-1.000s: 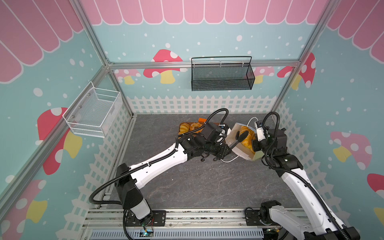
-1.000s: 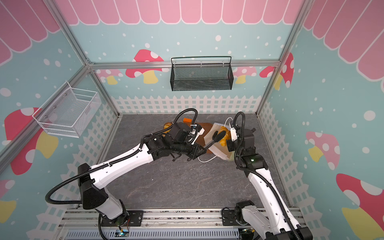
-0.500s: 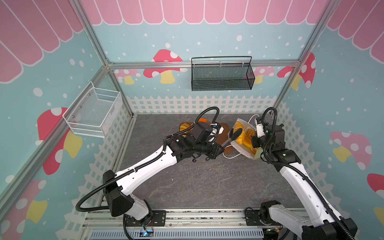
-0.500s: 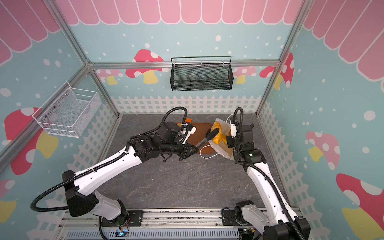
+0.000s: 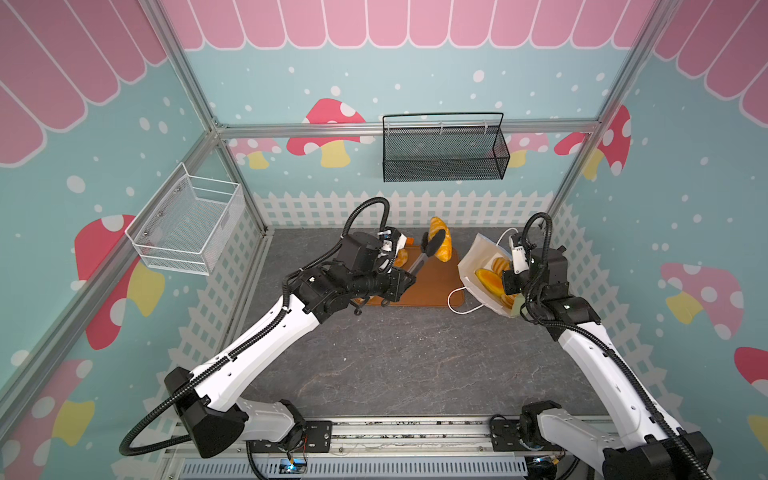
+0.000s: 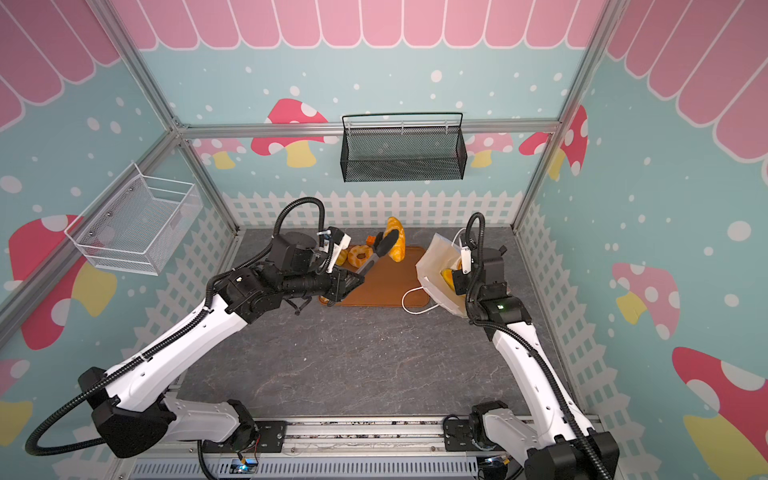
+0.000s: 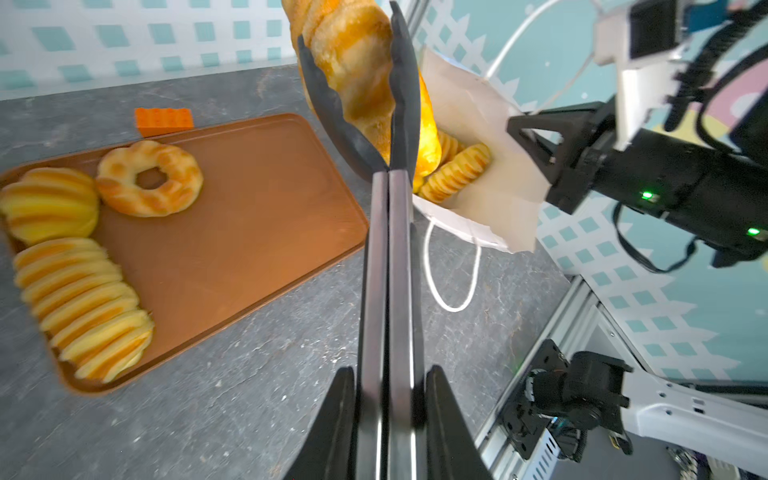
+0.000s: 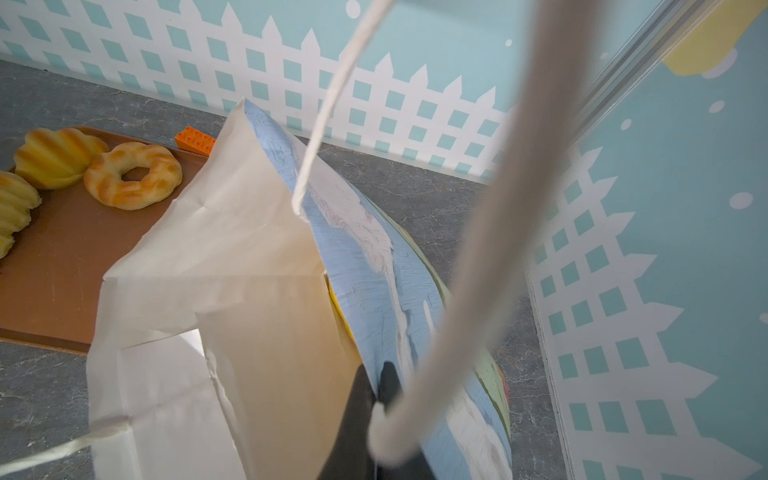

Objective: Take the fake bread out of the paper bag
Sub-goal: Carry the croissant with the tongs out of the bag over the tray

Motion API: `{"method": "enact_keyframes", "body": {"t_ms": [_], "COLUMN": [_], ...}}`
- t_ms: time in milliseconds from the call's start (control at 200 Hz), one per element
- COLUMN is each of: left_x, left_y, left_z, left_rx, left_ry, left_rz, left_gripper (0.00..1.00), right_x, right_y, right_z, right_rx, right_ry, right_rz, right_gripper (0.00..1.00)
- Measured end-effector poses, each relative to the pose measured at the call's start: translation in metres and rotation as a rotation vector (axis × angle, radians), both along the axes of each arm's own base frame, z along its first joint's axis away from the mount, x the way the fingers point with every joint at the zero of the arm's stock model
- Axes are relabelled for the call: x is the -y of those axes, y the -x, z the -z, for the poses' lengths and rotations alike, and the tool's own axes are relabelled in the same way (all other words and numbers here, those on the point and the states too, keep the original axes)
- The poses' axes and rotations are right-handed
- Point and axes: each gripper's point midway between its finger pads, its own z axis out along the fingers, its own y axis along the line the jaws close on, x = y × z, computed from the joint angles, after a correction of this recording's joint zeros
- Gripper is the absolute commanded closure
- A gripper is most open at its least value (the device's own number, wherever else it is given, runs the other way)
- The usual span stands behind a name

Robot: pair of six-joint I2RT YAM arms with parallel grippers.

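Tongs (image 7: 388, 270) clamped in left claw (image 7: 390, 370) have lifted a croissant (image 7: 357, 62) over the tray (image 7: 249, 199); right claw (image 8: 380, 374) pinches the paper bag (image 8: 249, 311).

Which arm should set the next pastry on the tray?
Left. The left gripper is shut on the black tongs, which clamp a glossy golden pastry high above the flat orange-brown tray. The right gripper is shut on the rim of the white-lined paper bag.

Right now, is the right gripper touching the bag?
Touching. The right wrist view shows the right gripper with its black fingers pinched shut on the bag, its blue-printed wall clamped between them.
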Motion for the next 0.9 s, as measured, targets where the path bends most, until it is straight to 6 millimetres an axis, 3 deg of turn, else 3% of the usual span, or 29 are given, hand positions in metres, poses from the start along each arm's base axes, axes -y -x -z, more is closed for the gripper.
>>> {"method": "enact_keyframes", "body": {"t_ms": [115,265,485,590,900], "left_x": [-0.024,-0.050,-0.053,-0.054,-0.048], "left_y": [-0.016,-0.032,-0.046,-0.048,-0.050], "left_z": [0.022,0.072,0.129,0.141,0.153], "left_rx": [-0.037,-0.123,-0.227,-0.236,-0.201], "left_ry": [-0.030,-0.108,-0.213,-0.240,-0.312], "left_rz": [-0.072,-0.144,-0.177,-0.187,-0.207], "left_gripper": [1.00,1.00,1.00,1.00,1.00], "right_x": [0.000,-0.003,-0.004,-0.005,-0.007], "right_y": [0.000,0.001,0.005,0.005,0.006], "right_z": [0.000,-0.001,-0.009,-0.009,-0.007], "right_rx": [0.000,0.001,0.024,0.024,0.013], "right_ry": [0.000,-0.007,-0.012,-0.013,-0.003], "right_rz": [-0.001,-0.016,-0.032,-0.037,-0.051], "right_gripper": [1.00,1.00,1.00,1.00,1.00]}}
